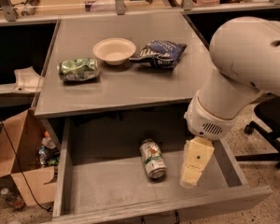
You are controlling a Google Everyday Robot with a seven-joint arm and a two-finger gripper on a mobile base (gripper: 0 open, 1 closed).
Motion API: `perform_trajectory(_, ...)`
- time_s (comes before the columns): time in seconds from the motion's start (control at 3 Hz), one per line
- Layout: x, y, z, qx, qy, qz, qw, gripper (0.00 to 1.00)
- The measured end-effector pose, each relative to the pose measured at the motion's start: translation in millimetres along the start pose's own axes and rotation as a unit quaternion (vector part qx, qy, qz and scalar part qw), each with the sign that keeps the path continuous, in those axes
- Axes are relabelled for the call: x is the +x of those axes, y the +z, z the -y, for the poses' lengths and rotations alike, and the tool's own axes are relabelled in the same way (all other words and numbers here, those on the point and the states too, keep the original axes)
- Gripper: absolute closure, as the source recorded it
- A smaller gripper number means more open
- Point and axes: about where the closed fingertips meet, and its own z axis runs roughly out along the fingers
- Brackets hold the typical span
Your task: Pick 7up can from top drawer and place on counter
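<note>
Green-and-white 7up can (153, 158) lies unlifted on the top drawer (107, 183) floor. The gripper (190, 177), at its 3 o'clock, holds nothing; its opening cannot be told. Grasp and tabletop (130, 85) placement remain.

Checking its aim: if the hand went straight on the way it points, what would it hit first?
Likely the drawer floor; the hand hangs over it, right of the can, depth unclear.

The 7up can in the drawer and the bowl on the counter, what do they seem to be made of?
The 7up can: likely thin metal, painted green and white, shiny silver end. The bowl: probably paper or foam, matte off-white. The hand hangs over the top drawer, beside the can, not touching it.
</note>
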Motion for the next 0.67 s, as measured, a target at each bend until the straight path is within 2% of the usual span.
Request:
perform_trajectory(0.33,-4.6,10.1,-5.4,-0.003,0.017,-0.021,0.9996,0.00)
perform_trajectory(0.67,-5.6,12.7,-4.5,-0.003,0.019,-0.021,0.9996,0.00)
